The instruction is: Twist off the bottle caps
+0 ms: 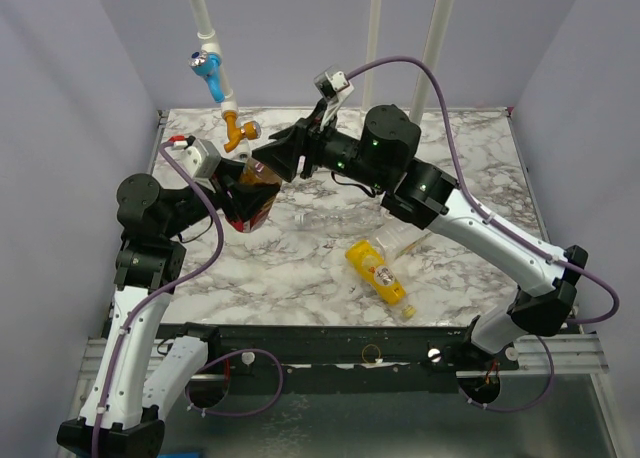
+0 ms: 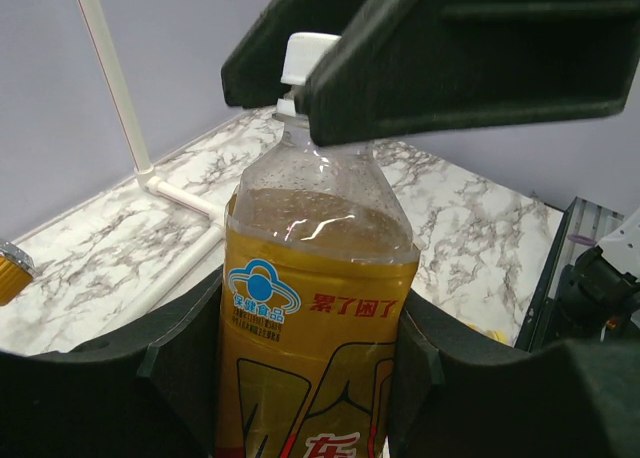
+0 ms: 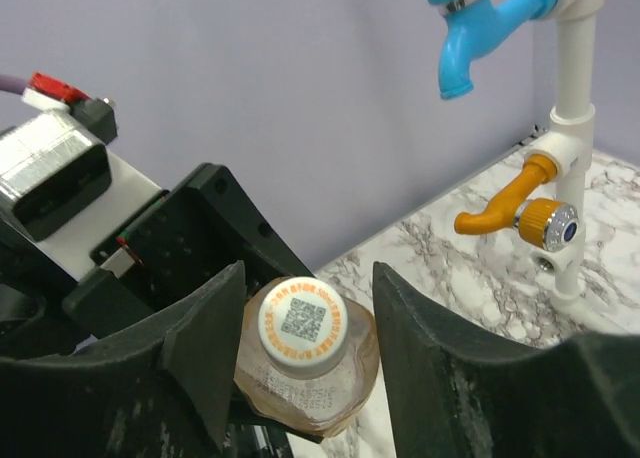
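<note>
Left of the brown bottle (image 1: 262, 175), the left gripper (image 2: 305, 328) has its black jaws closed tight on the bottle's labelled body, with one foam-faced finger (image 2: 150, 388) pressed to each side. The bottle is clear, ribbed plastic holding brown liquid, wrapped in a glossy yellow-and-red label with a blue logo. It is held tilted, neck pointing away and to the right.

On its neck sits the white cap (image 3: 303, 323), small, round and matte, its flat top printed with a square code inside an orange ring of text. The right gripper (image 3: 305, 323) straddles that cap with jaws partly apart and a thin gap on each side, so it grips nothing.

Beyond the bottle, a white pipe (image 1: 208, 26) carries a blue tap (image 1: 205, 62) and an orange tap (image 1: 238, 132), close by the right gripper.

Right of the bottle and nearer the arms, a clear bottle (image 1: 330, 220) and a yellow-orange bottle (image 1: 380, 273) lie on their sides on the grey-veined marble table (image 1: 480, 168). Further right of the bottle, the smooth slab runs open to its straight edge
</note>
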`<state>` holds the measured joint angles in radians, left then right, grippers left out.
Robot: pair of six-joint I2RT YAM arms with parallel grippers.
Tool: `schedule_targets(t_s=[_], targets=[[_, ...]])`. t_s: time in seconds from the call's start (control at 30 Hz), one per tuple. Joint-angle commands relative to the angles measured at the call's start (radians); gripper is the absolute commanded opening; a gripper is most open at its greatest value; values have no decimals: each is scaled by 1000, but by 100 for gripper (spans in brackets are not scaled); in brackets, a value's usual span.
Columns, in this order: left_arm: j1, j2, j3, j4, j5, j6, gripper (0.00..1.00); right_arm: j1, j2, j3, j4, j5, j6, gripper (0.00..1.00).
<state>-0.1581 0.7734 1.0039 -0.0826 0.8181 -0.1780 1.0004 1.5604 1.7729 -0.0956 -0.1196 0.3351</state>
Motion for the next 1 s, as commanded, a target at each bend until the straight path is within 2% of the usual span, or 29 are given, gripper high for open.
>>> schedule_targets(t_s=[0.0,0.13,0.23,0.4,0.53,0.8,0.97], targets=[[3,-2,18,17,-8,-28,20,5,-30,-33,24,27,-3,56],[4,-2,16,18,-7,-33,20,5,-42,-43,38,35,3,45],[3,-6,13,18,-6,-36,20,5,-53,-56,52,37,5,43],[3,-12,7,18,-4,-34,20,5,-65,-50,57,37,-9,58],[3,-11,12,18,-2,-37,20,5,-71,-41,50,47,-21,58],[3,-8,18,20,1,-44,20,5,-65,-43,38,31,-11,47],[2,-8,23,20,11,-58,20,5,-60,-37,35,15,-11,27]])
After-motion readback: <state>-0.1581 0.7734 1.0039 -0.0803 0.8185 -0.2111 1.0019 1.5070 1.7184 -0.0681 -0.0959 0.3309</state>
